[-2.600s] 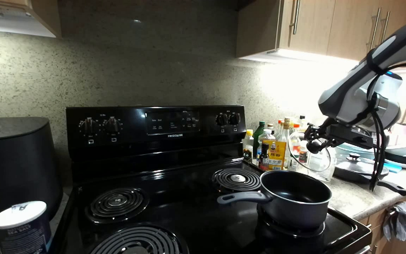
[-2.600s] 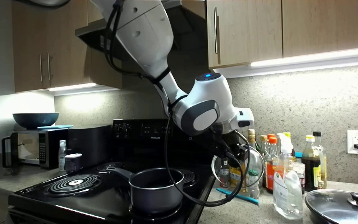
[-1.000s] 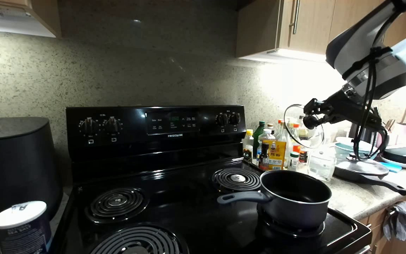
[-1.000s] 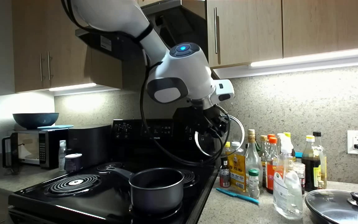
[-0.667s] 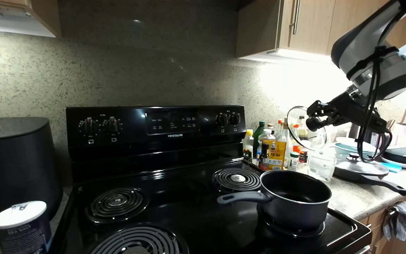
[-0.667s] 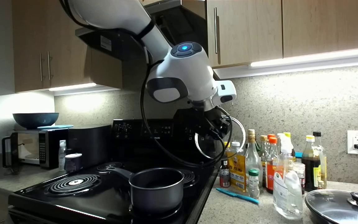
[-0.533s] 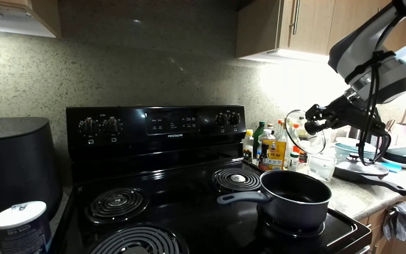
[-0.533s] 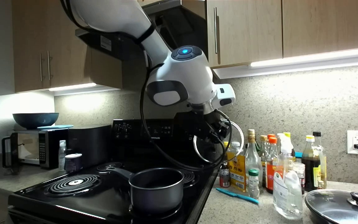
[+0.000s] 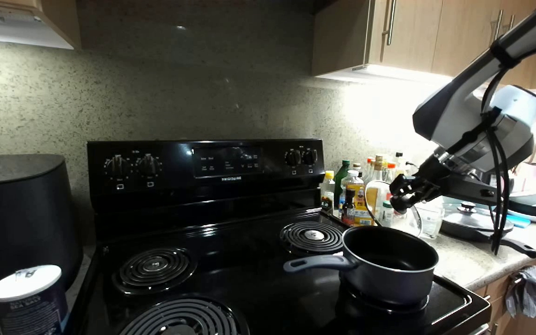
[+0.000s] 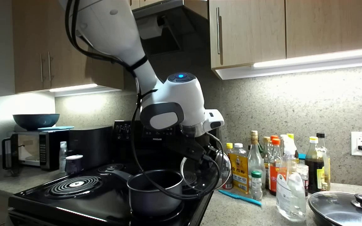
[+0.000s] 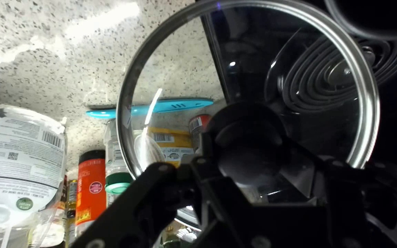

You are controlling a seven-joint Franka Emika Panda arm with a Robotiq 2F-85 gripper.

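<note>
Wrist view: a round, steel-rimmed glass lid (image 11: pixel 240 62) fills the centre, its black knob (image 11: pixel 250 163) pinched by the end effector (image 11: pixel 245 146); speckled surface (image 11: pixel 74 79) upper left. In an exterior view, right side, the lid tilts just behind a smooth grey saucepan (image 9: pixel 389 281). In an exterior view, lower centre, it's dropped closer, and the saucepan's slid slightly left!

Lid (image 11: pixel 240 82): clear glossy glass; rim (image 11: pixel 372 100) bright polished metal; knob (image 11: pixel 248 144) smooth, plastic-looking. Saucepan (image 9: pixel 389 279): smooth, satin exterior. Stovetop (image 9: pixel 258 270): mirror-glossy. Countertop (image 9: pixel 463 263): speckled, stone-like. Cabinet doors (image 9: pixel 412 32): matt wood grain. Towel (image 9: pixel 528 291): matt creased cloth
</note>
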